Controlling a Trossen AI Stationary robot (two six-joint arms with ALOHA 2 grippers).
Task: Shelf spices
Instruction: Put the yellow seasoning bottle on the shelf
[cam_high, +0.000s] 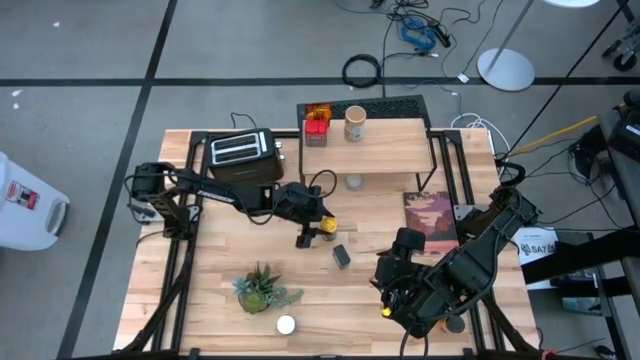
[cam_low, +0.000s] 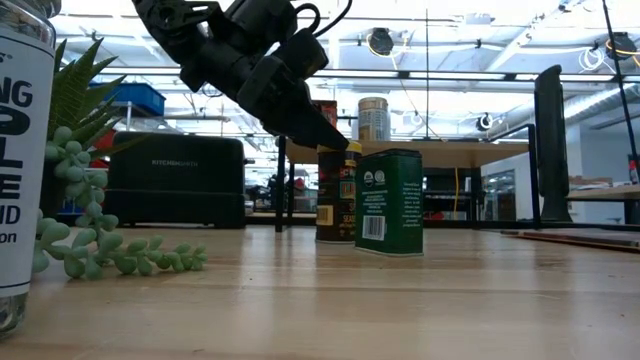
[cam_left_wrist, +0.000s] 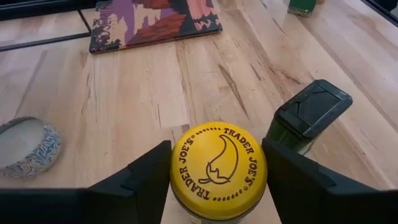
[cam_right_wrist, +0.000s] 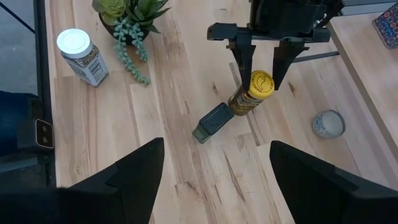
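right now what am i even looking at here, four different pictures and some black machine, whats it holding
It is one table filmed by four cameras: one overhead, one at tabletop level, and one on each arm's wrist. The black machines are two robot arms. The left gripper has its fingers either side of the yellow-lidded jar; whether they press on it I cannot tell. Beside that jar stands a dark square tin. The right gripper is open, holding nothing, near the table's front right. Also on the table: a potted plant, a white-capped shaker, a toaster, and the shelf carrying a few containers.
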